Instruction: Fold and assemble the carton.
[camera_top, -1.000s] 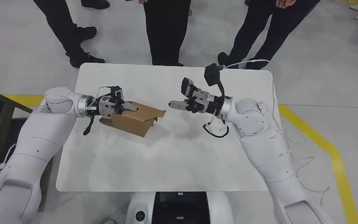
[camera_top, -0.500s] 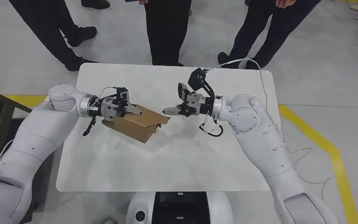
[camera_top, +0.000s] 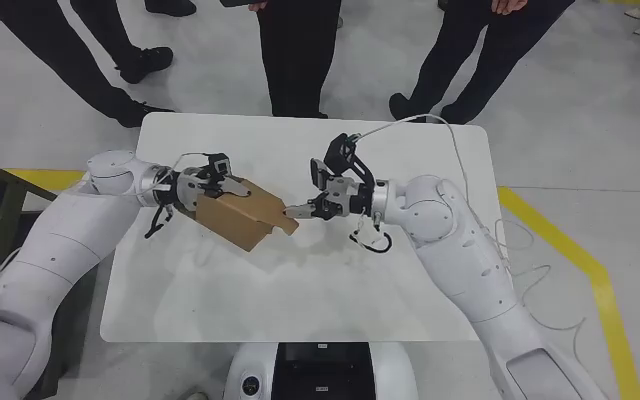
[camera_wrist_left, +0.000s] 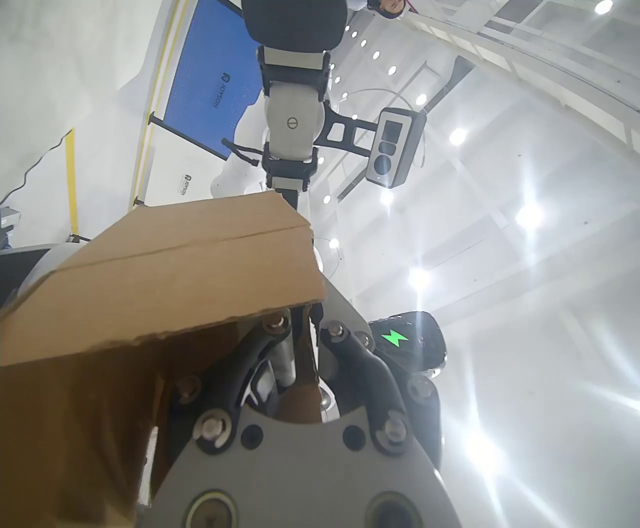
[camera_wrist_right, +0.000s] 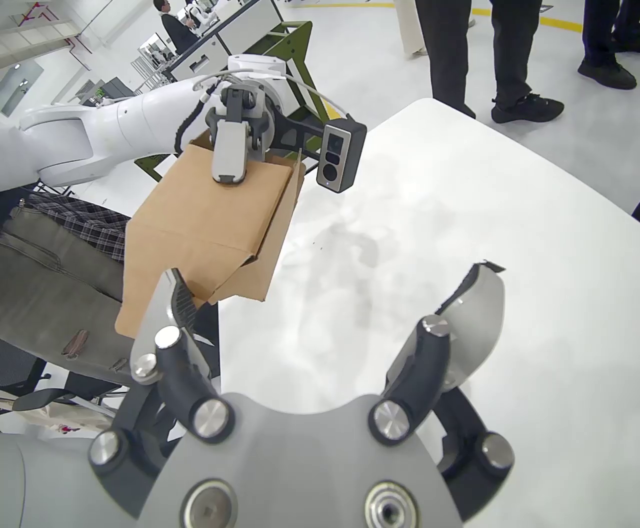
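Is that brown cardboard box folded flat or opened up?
Partly opened: the brown cardboard carton, held by the left gripper, shows a gap between its panels at one end.

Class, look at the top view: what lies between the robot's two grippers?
The carton lies between them in the top view: the left gripper grips one end, and the open right gripper is at its opposite flap.

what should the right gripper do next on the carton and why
Probably keep the right gripper open and push in the flap at the carton's near end with a finger: its fingers are open, one beside that edge, while the left gripper is clamped on the opposite end, so a push would let the arms fold it.
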